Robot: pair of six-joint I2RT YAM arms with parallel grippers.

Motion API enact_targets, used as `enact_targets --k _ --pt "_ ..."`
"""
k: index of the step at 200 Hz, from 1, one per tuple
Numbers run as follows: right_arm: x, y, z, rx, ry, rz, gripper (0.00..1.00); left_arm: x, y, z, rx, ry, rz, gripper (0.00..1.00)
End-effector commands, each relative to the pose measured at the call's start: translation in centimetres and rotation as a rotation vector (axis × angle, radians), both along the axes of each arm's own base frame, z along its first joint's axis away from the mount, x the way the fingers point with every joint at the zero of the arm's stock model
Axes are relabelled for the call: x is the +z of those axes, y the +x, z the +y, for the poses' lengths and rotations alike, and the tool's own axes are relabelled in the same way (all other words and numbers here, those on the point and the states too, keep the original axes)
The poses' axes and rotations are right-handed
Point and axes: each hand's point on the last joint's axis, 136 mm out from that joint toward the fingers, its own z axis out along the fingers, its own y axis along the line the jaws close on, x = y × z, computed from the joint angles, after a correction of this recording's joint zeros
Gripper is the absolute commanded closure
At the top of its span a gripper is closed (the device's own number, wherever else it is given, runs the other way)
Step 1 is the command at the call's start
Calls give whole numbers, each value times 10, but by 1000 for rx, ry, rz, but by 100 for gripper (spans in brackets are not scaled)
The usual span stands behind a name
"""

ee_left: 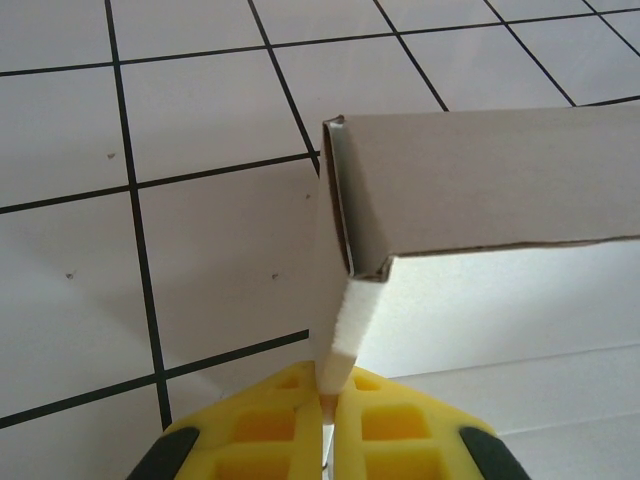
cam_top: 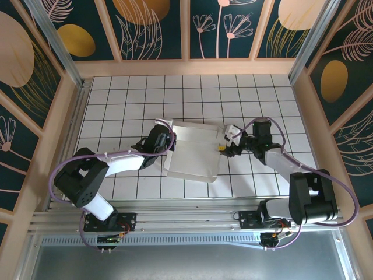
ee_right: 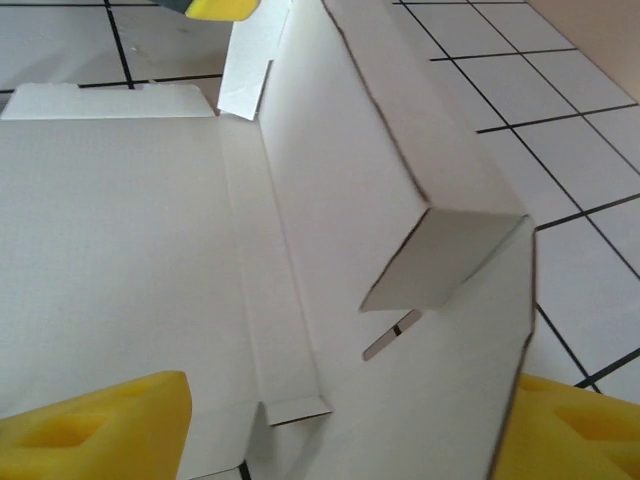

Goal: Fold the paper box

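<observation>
The paper box (cam_top: 189,156) lies mid-table, a white cardboard sheet with its far long wall folded up. At its left end my left gripper (cam_top: 169,142) is shut on it. In the left wrist view the yellow fingers (ee_left: 275,425) pinch the edge of a corner flap of the box (ee_left: 480,190). My right gripper (cam_top: 224,146) is at the box's right end and stands open. In the right wrist view its fingertips (ee_right: 100,420) are wide apart over the box (ee_right: 120,250), with the raised wall and a bent end flap (ee_right: 445,255) between them. The left gripper's yellow tip (ee_right: 225,8) shows at the far end.
The box rests on a white tiled tabletop (cam_top: 116,105) with black grid lines. Wooden frame walls (cam_top: 186,65) with patterned panels close in the back and both sides. A metal rail (cam_top: 186,219) carrying both arm bases runs along the near edge.
</observation>
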Motion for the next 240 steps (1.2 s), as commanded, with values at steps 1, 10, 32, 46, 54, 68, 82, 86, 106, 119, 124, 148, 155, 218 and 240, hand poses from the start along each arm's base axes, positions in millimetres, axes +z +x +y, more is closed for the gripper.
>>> enact_targets --k 1,10,32,46,54,68,82,86,106,119,124,148,155,218,240 --pt "31 1 -14 19 39 -39 25 3 4 -3 2 -10 -3 93" --pt "34 5 -25 -8 42 -43 25 2 3 -2 4 -8 -3 93" --pt "25 11 -44 -62 -10 -44 26 4 4 -2 5 -6 -7 93" --pt "18 15 -47 -80 -31 -33 27 4 4 -1 5 -6 -7 93" --pt "15 17 -47 -80 -32 -22 28 5 3 -2 5 -8 -8 93" --pt "11 22 -45 -75 -23 -11 29 6 3 -2 3 -11 -9 93" --pt "8 26 -40 -73 -11 -4 30 6 3 -2 4 -13 -9 93" --pt "7 27 -38 -70 -9 -3 30 6 4 -2 5 -13 -8 93" --pt "7 28 -28 -48 9 -8 30 5 4 -3 5 -13 -5 93" --pt "8 29 -22 -41 29 -9 30 6 4 -3 7 -16 -6 93" --pt "8 28 -20 -35 34 -9 30 6 4 -3 7 -18 -6 93" --pt "7 27 -11 -20 48 -2 38 6 4 -3 6 -16 -6 93" --pt "7 27 -9 -16 53 6 42 6 4 -3 6 -16 -6 93" --pt "3 25 17 18 70 35 45 5 5 -5 6 -22 -1 93" --pt "1 33 19 0 62 40 46 7 5 -5 3 -24 -6 93"
